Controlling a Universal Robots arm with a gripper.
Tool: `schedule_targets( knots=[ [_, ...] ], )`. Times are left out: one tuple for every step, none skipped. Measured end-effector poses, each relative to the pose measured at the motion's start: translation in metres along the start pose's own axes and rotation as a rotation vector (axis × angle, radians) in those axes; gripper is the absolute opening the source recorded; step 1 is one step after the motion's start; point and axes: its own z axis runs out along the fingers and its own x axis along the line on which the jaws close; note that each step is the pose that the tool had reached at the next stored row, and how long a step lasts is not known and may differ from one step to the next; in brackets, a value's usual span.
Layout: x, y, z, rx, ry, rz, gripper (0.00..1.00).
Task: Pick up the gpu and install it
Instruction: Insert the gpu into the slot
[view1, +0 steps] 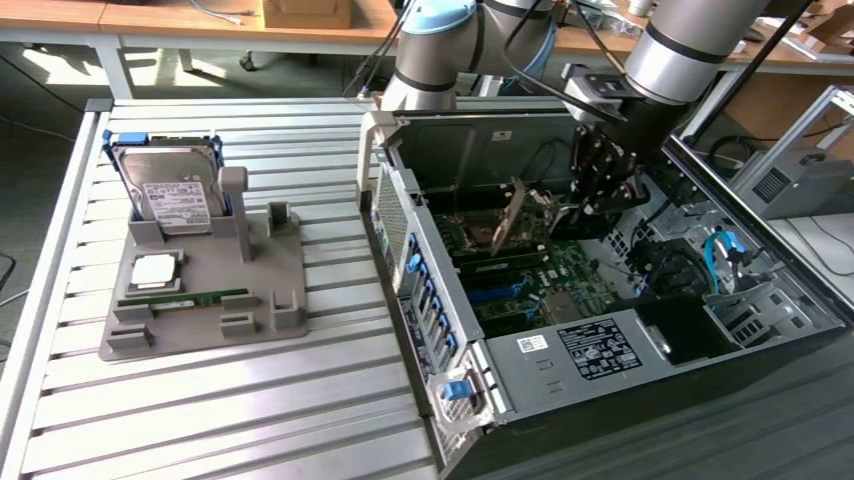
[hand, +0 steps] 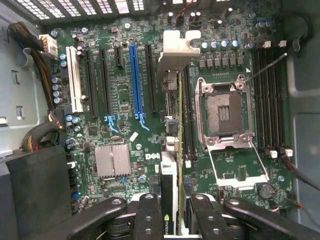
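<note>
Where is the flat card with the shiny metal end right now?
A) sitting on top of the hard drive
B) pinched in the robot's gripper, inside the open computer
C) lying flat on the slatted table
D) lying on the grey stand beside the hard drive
B: the gripper is closed on the gpu, holding it on edge just over the motherboard inside the computer case.

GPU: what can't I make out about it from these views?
- Wrist view: the gpu is edge-on; its own body hides its connector edge and the slot behind it.
- Exterior view: where its lower edge meets the motherboard is too small to judge.
- Wrist view: where the gripper clamps it is partly cut off by the picture edge.
</note>
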Motion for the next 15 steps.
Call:
schedule_targets(
  knots=[
    [0.0, 0.0, 0.0, 0.0, 0.0002, -0.006, 0.27],
    [0.0, 0.0, 0.0, 0.0001, 0.0004, -0.011, 0.27],
    [0.0, 0.0, 0.0, 0.0001, 0.0005, -0.017, 0.27],
    [0.0, 0.0, 0.0, 0.0002, 0.0006, -0.022, 0.27],
    [0.0, 0.0, 0.0, 0.0002, 0.0008, -0.028, 0.27],
    [0.0, 0.0, 0.0, 0.0002, 0.0009, -0.032, 0.27],
    [0.0, 0.0, 0.0, 0.0003, 0.0011, -0.038, 0.27],
    [0.0, 0.0, 0.0, 0.0003, 0.0013, -0.043, 0.27],
    [0.0, 0.0, 0.0, 0.0003, 0.0015, -0.05, 0.27],
    [0.0, 0.0, 0.0, 0.0004, 0.0017, -0.058, 0.27],
    [0.0, 0.0, 0.0, 0.0005, 0.0019, -0.065, 0.27],
    [0.0, 0.0, 0.0, 0.0005, 0.0021, -0.07, 0.27],
    [0.0, 0.0, 0.0, 0.0006, 0.0023, -0.077, 0.27],
    [0.0, 0.0, 0.0, 0.0006, 0.0025, -0.083, 0.27],
    [0.0, 0.0, 0.0, 0.0006, 0.0027, -0.089, 0.27]
  ],
)
